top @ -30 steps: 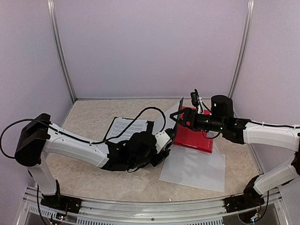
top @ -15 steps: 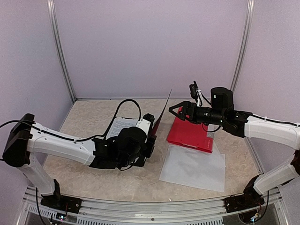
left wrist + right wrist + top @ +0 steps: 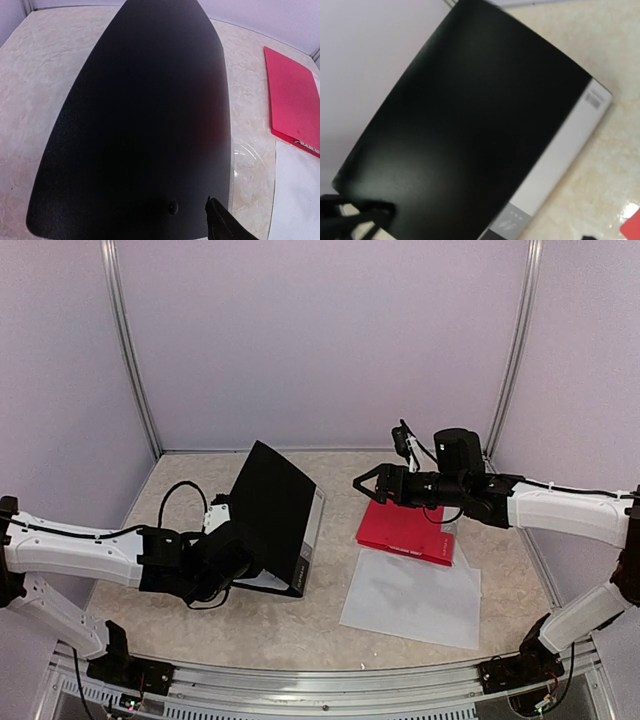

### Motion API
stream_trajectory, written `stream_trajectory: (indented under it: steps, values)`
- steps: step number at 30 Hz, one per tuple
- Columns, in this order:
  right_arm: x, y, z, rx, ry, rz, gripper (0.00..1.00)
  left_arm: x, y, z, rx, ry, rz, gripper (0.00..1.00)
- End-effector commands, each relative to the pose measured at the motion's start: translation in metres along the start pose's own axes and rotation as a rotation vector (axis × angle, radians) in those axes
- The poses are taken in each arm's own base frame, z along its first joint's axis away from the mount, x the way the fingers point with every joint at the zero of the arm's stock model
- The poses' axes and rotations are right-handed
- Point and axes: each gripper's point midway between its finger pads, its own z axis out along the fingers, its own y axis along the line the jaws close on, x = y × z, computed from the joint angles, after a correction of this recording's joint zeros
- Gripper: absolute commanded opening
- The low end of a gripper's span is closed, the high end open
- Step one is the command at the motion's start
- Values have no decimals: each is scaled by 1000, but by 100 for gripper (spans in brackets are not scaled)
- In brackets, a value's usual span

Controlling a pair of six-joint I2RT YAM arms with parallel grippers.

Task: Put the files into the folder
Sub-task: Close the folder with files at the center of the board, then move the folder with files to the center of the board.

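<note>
The folder's black cover [image 3: 275, 505] stands tilted over the left part of the table, above a grey strip [image 3: 312, 540] of the folder. It fills the left wrist view [image 3: 140, 125] and the right wrist view [image 3: 470, 125]. My left gripper [image 3: 238, 548] sits at the cover's near lower edge. One of its fingertips [image 3: 220, 222] shows beside the cover and the other is hidden, so its grip is unclear. My right gripper [image 3: 366, 483] hovers open to the right of the cover, holding nothing. One white sheet of the files [image 3: 410, 595] lies flat at the front right.
A red panel [image 3: 405, 530] lies flat under my right arm, its near edge overlapping the white sheet. Metal frame posts [image 3: 135, 350] and pale walls close in the back and sides. Bare table lies between the cover and the red panel.
The black cover swung from beside the red panel up and over to the left, hiding the printed sheet. My left arm drew back left with it. The right gripper shifted slightly left, still open.
</note>
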Motion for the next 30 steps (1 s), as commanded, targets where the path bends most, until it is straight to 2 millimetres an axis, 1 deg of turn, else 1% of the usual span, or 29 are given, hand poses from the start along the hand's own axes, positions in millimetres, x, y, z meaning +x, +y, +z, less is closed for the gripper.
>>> stream_trajectory:
  steps: [1, 3, 6, 10, 11, 13, 15, 17, 18, 19, 21, 22, 23, 24, 25, 26, 27, 29, 30]
  values:
    - [7, 2, 12, -21, 33, -21, 84, 19, 60, -12, -197, 59, -77, 60]
    - [13, -3, 18, -14, 54, -21, 85, 22, 73, -18, -240, 70, -97, 71]
    - [23, -8, 28, -8, 87, -25, 85, 25, 87, -24, -301, 76, -109, 81]
    - [35, -17, 37, 22, 115, -34, 85, 20, 90, -32, -342, 73, -76, 87]
    - [37, -20, 38, 36, 121, -38, 85, 18, 85, -32, -336, 73, -54, 89]
    - [40, -28, 38, 69, 124, -46, 85, 10, 62, -27, -279, 82, 23, 92]
    - [43, -39, 36, 122, 133, -63, 85, 1, 33, -19, -208, 91, 105, 96]
    - [42, -46, 32, 167, 125, -80, 85, -3, 7, -5, -149, 120, 205, 99]
    - [45, -52, 29, 197, 133, -83, 85, -2, -6, 4, -113, 146, 242, 99]
    - [45, -56, 25, 217, 135, -89, 85, -2, -19, 12, -66, 169, 261, 99]
    - [43, -62, 17, 244, 130, -91, 85, 6, -44, 33, 44, 236, 293, 99]
    - [42, -66, 13, 256, 126, -89, 85, 4, -56, 41, 103, 257, 284, 99]
    - [41, -70, 8, 269, 121, -84, 85, 6, -61, 54, 131, 290, 281, 99]
    - [40, -74, 3, 282, 114, -81, 85, 3, -71, 61, 170, 306, 283, 99]
    - [38, -78, -3, 293, 105, -76, 85, 2, -75, 72, 190, 324, 290, 99]
    - [36, -81, -8, 304, 96, -72, 85, 0, -82, 79, 219, 337, 297, 99]
    - [36, -85, -13, 315, 90, -67, 85, 4, -87, 89, 236, 359, 308, 99]
    - [37, -90, -20, 328, 86, -59, 85, 4, -96, 104, 267, 387, 323, 99]
    - [37, -92, -23, 331, 84, -57, 85, 12, -97, 115, 258, 414, 344, 99]
